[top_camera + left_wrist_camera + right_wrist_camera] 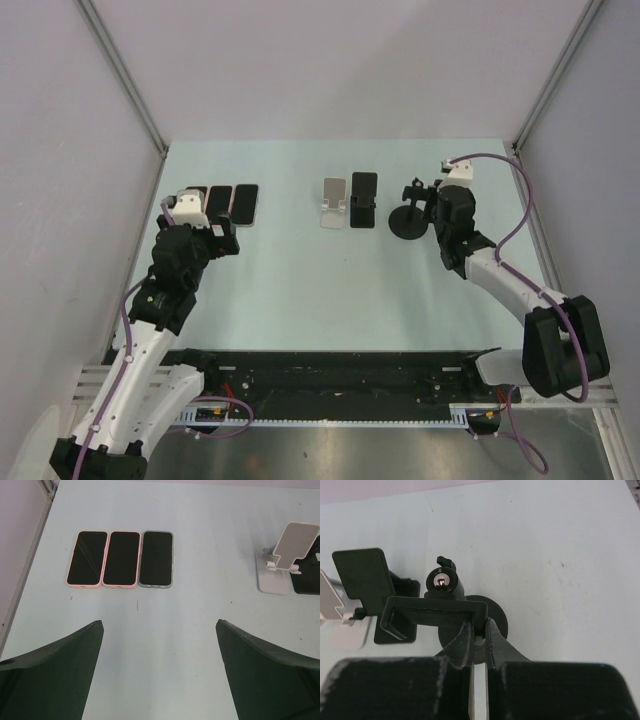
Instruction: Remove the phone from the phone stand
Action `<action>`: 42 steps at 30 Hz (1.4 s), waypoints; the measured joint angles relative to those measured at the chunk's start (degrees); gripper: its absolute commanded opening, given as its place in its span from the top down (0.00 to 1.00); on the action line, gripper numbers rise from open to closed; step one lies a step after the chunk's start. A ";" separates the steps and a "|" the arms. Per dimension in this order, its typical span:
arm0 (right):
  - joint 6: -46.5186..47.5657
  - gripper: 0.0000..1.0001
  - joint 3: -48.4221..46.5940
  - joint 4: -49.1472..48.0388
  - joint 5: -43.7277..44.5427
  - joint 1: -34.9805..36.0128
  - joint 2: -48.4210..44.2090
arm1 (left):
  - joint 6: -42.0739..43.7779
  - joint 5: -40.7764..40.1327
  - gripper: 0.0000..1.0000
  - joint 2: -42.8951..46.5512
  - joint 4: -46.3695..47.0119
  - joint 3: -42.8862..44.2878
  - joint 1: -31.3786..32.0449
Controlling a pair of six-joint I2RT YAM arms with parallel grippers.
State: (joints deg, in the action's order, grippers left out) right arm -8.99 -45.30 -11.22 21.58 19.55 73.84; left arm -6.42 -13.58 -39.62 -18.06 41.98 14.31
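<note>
Pale green table [300,290] between white walls, and your work is at its far right. The round-based phone stand [496,616] is empty. From the right wrist its holder shows as a dark slab lying crosswise, just in front of the stand's shiny ball joint [440,580].

Your right claw [478,628] is pinched almost fully together at the slab's near edge, close to its right-hand end, with only a sliver between the fingers. I judge that to be a grip on the holder, but the bite looks small and off-centre. How much of the edge is caught is hard to make out.

Held so near a corner, the slab may want to pivot. Watch the base: nothing pins the stand down, so stop if it rises or drags.

Your left claw [159,625] is spread wide and carries nothing. It hovers near three phones [120,559] lying flat side by side. A white stand [282,560] and a black stand [362,577] are bare.
</note>
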 measured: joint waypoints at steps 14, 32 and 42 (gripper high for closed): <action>0.09 1.00 -5.44 -10.51 -11.96 -4.04 11.50 | 0.46 -0.39 0.00 0.04 0.02 -0.04 0.20; 2.73 0.12 -8.00 -9.66 -15.63 -4.20 9.35 | 0.46 -0.22 0.00 1.09 0.00 -0.04 0.22; 3.32 0.00 -8.15 -0.22 -11.19 -4.20 -9.73 | -0.28 0.76 0.00 3.91 -0.02 -0.04 0.31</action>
State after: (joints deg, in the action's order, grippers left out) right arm -5.67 -53.45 -11.44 10.39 15.35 64.12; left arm -6.70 -12.82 -35.70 -18.09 41.93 14.61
